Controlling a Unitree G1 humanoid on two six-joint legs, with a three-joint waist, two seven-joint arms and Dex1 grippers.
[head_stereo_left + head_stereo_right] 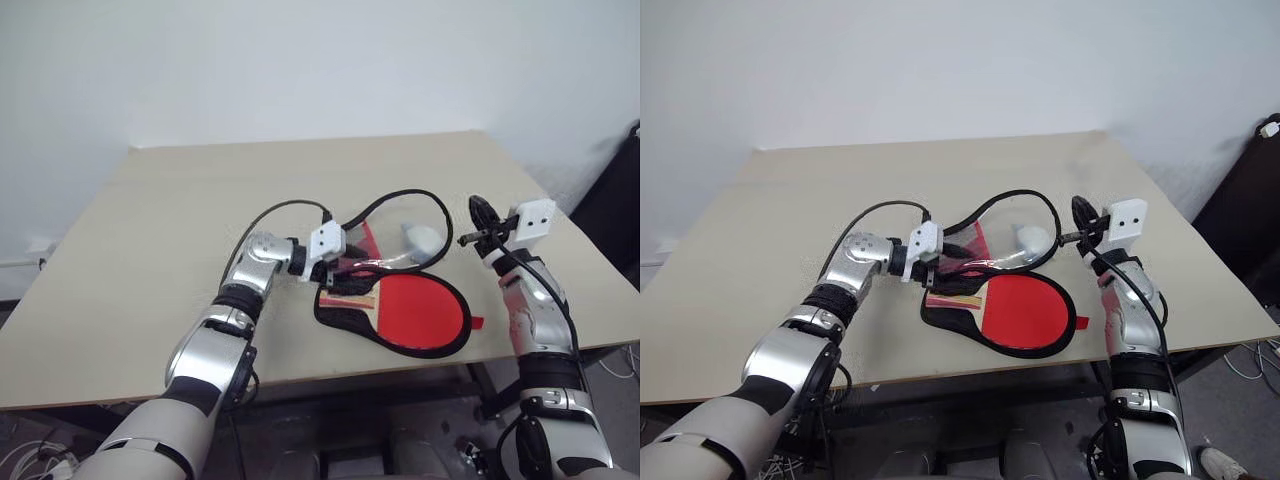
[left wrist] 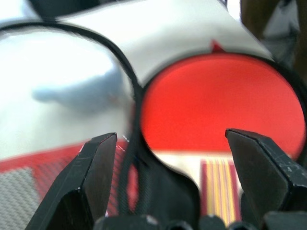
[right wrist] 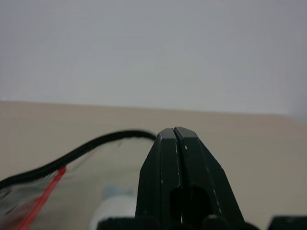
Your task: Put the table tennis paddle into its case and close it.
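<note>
At frame centre the red-faced table tennis paddle (image 1: 420, 310) lies in the black-edged case (image 1: 352, 328), its clear flap open; left gripper (image 2: 170, 143) jaws apart, right gripper (image 3: 175, 143) jaws pressed together.

The open clear flap of the case (image 1: 395, 235) lies beyond the paddle (image 1: 420, 312), between the two hands, while the surface (image 1: 150, 250) to their left lies open.
</note>
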